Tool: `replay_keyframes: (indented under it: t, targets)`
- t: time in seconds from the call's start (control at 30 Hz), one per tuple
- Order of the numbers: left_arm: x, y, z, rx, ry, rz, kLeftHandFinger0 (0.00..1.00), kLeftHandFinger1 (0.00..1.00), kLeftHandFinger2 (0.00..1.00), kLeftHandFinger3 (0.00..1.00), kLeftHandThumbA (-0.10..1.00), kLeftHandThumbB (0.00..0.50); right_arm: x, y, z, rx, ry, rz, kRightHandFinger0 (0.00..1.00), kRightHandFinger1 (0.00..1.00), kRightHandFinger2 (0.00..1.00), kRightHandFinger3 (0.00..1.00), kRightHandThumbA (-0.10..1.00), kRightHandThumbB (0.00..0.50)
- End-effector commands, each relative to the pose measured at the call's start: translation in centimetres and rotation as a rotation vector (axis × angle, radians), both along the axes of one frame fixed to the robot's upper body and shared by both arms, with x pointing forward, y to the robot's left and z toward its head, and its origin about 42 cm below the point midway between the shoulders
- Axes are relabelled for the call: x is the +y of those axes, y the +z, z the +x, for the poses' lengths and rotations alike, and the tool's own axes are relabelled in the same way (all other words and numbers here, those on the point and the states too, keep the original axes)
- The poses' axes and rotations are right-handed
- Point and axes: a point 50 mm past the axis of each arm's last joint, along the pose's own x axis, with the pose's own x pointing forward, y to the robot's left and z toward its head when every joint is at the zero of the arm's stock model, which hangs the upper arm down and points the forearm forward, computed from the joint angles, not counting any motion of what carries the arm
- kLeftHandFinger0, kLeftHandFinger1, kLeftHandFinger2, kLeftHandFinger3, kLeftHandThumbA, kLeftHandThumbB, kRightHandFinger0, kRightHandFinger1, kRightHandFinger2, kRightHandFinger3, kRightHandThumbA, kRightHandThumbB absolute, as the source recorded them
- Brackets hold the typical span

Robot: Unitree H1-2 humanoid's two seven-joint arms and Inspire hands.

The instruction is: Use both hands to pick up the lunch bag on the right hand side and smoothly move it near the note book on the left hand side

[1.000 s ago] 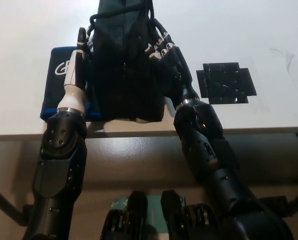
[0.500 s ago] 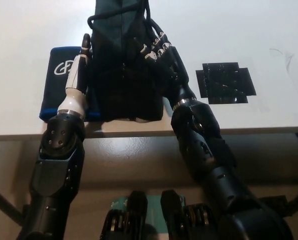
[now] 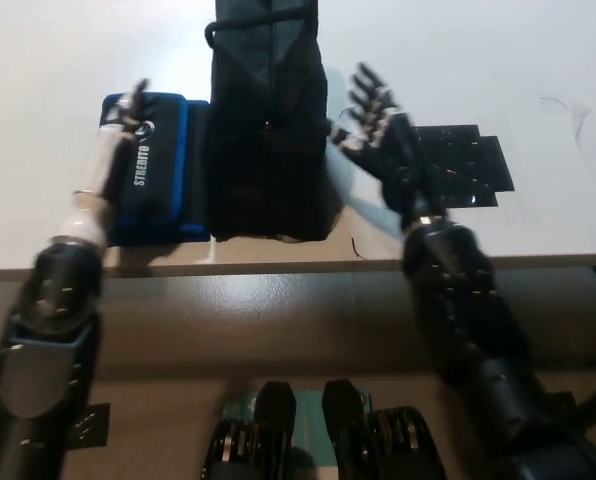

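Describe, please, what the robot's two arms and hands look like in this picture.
The left hand is white and slender, ending in a rounded white wrist with a thin metallic ring; above it the arm is black with a blue-grey cast, built of bulky rounded segments. The right hand is black with pale bands on its fingers, a bright ring at the wrist, and a thick, glossy black jointed arm.

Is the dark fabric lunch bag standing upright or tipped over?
Upright. The dark fabric lunch bag stands on the white table, beside the blue-edged black notebook, with neither hand on it.
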Motion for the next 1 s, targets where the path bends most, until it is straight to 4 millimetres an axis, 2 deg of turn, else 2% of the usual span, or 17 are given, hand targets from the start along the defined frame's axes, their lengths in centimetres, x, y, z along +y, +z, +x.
replay_keyframes:
  t: [0.0, 0.07, 0.17, 0.3, 0.37, 0.43, 0.47, 0.5, 0.6, 0.63, 0.67, 0.73, 0.77, 0.87, 0.93, 0.97]
  targets:
    - [5.6, 8.0, -2.9, -0.246, 0.029, 0.207, 1.00, 1.00, 1.00, 1.00, 1.00, 0.400, -4.9, 7.7, -1.7, -0.362, -0.150, -0.175, 1.00, 1.00, 1.00, 1.00, 1.00, 0.327]
    - [6.2, 8.3, -3.7, -0.256, 0.031, 0.211, 1.00, 1.00, 1.00, 1.00, 1.00, 0.420, -5.7, 7.9, -2.3, -0.369, -0.163, -0.192, 1.00, 1.00, 1.00, 1.00, 1.00, 0.312]
    - [7.9, 8.8, -5.9, -0.289, 0.053, 0.245, 1.00, 1.00, 1.00, 1.00, 1.00, 0.433, -7.6, 8.4, -4.2, -0.390, -0.157, -0.212, 1.00, 1.00, 1.00, 1.00, 1.00, 0.327]
    - [9.9, 8.6, -10.1, -0.367, 0.041, 0.256, 1.00, 1.00, 1.00, 1.00, 1.00, 0.367, -10.3, 8.5, -7.4, -0.455, -0.189, -0.224, 1.00, 1.00, 1.00, 1.00, 1.00, 0.322]
    - [10.4, 8.2, -12.0, -0.356, 0.030, 0.227, 1.00, 1.00, 1.00, 1.00, 1.00, 0.370, -11.4, 8.2, -8.7, -0.461, -0.199, -0.224, 1.00, 1.00, 1.00, 1.00, 1.00, 0.339]
    - [11.5, 6.2, -15.0, -0.340, 0.046, 0.203, 1.00, 1.00, 1.00, 1.00, 1.00, 0.365, -12.9, 6.9, -10.9, -0.445, -0.219, -0.231, 1.00, 1.00, 1.00, 1.00, 1.00, 0.356]
    - [11.8, 5.6, -15.8, -0.338, 0.050, 0.191, 1.00, 1.00, 1.00, 1.00, 1.00, 0.364, -13.2, 6.6, -11.4, -0.439, -0.224, -0.236, 1.00, 1.00, 1.00, 1.00, 1.00, 0.356]
    - [12.0, 4.6, -17.0, -0.326, 0.055, 0.164, 1.00, 1.00, 1.00, 1.00, 1.00, 0.405, -13.8, 5.8, -12.3, -0.432, -0.239, -0.243, 1.00, 1.00, 1.00, 1.00, 1.00, 0.321]
    - [12.6, 1.3, -20.4, -0.271, 0.102, 0.107, 1.00, 1.00, 1.00, 1.00, 1.00, 0.405, -15.5, 2.7, -14.4, -0.376, -0.269, -0.285, 1.00, 1.00, 1.00, 1.00, 1.00, 0.305]
    - [12.6, 0.8, -20.9, -0.264, 0.109, 0.101, 1.00, 1.00, 1.00, 1.00, 1.00, 0.404, -15.7, 2.2, -14.8, -0.365, -0.272, -0.289, 1.00, 1.00, 1.00, 1.00, 1.00, 0.297]
    - [12.7, -0.7, -22.2, -0.231, 0.132, 0.083, 1.00, 1.00, 1.00, 1.00, 1.00, 0.398, -16.3, 0.8, -15.8, -0.338, -0.277, -0.287, 1.00, 1.00, 1.00, 1.00, 1.00, 0.276]
    - [12.8, -2.7, -23.7, -0.184, 0.152, 0.043, 1.00, 1.00, 1.00, 1.00, 1.00, 0.386, -16.9, -1.5, -17.4, -0.324, -0.317, -0.240, 1.00, 1.00, 1.00, 1.00, 1.00, 0.233]
    - [12.8, -3.0, -24.0, -0.174, 0.154, 0.038, 1.00, 1.00, 1.00, 1.00, 1.00, 0.388, -16.9, -1.9, -17.7, -0.324, -0.328, -0.232, 1.00, 1.00, 1.00, 1.00, 1.00, 0.221]
    - [13.2, -6.0, -25.2, -0.125, 0.194, -0.017, 1.00, 1.00, 1.00, 1.00, 1.00, 0.346, -16.9, -4.8, -19.1, -0.293, -0.399, -0.152, 1.00, 1.00, 1.00, 1.00, 1.00, 0.146]
    - [13.2, -6.8, -25.6, -0.121, 0.204, -0.027, 1.00, 1.00, 1.00, 1.00, 1.00, 0.344, -17.0, -5.4, -19.3, -0.272, -0.411, -0.146, 1.00, 1.00, 1.00, 1.00, 1.00, 0.142]
    - [13.4, -7.9, -25.9, -0.109, 0.228, -0.026, 1.00, 1.00, 1.00, 1.00, 1.00, 0.303, -17.0, -6.3, -19.6, -0.239, -0.430, -0.140, 1.00, 1.00, 1.00, 1.00, 1.00, 0.112]
